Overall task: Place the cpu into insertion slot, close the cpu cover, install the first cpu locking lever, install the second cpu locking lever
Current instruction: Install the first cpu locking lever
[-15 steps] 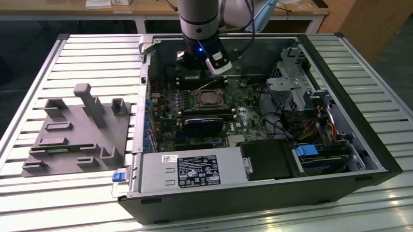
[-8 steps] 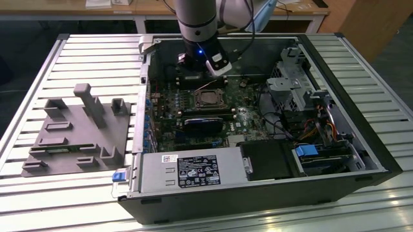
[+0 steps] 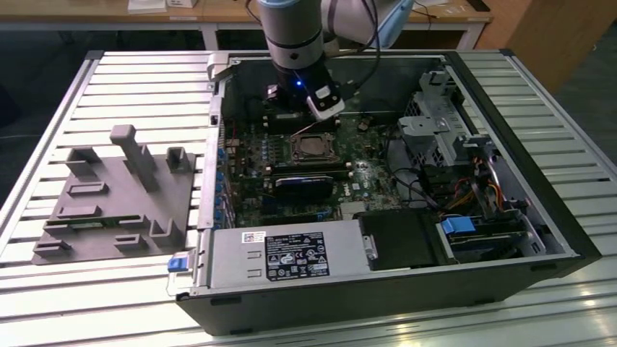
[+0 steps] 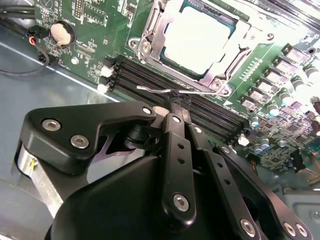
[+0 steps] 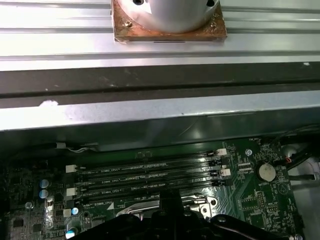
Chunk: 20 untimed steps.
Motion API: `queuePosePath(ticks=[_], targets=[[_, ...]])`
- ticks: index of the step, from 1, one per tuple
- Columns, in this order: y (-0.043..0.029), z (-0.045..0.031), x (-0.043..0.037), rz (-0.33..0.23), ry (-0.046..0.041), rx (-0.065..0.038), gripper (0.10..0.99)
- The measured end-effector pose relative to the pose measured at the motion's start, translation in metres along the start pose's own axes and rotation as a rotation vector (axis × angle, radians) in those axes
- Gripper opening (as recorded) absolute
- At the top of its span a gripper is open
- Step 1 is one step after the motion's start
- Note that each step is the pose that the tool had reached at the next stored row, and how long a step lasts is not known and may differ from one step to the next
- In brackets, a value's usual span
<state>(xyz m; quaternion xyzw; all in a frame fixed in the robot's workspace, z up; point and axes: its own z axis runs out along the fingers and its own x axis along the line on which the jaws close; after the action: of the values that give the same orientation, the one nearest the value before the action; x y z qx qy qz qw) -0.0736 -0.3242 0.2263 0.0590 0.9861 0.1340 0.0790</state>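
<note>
Nosing right up to the locking lever (image 4: 155,90), the gripper (image 4: 172,106) is showing fingers pinched together (can't tell if they're actually clamping it) | cpu (image 4: 197,37) is sitting in the insertion slot (image 4: 218,86) under the cpu cover (image 4: 152,27), just beyond the tips | lever is running crosswise to the fingers

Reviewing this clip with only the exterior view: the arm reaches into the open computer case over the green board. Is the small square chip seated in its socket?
Observer: Yes. In the second wrist view the square, silvery-topped cpu lies inside the cut-out of the thin silver metal cpu cover, which is down around it.
Operator: Where is the gripper?
Observer: The black gripper has its fingertips together, right at a thin silver wire lever.
Operator: How does that lever lie?
Observer: It stretches across the long black memory slots, just outside the cover's edge.
</note>
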Motion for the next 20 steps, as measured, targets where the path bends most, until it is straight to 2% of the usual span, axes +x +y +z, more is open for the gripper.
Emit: queuePosePath(ticks=[8,15,20], targets=[[-0.0003,0.0035,-0.0002,0.008,-0.0088,0.013,0.102],[0.0006,0.0075,-0.0083,0.014,-0.011,0.017,0.102],[0.004,0.0101,-0.0085,0.015,-0.0117,0.019,0.102]])
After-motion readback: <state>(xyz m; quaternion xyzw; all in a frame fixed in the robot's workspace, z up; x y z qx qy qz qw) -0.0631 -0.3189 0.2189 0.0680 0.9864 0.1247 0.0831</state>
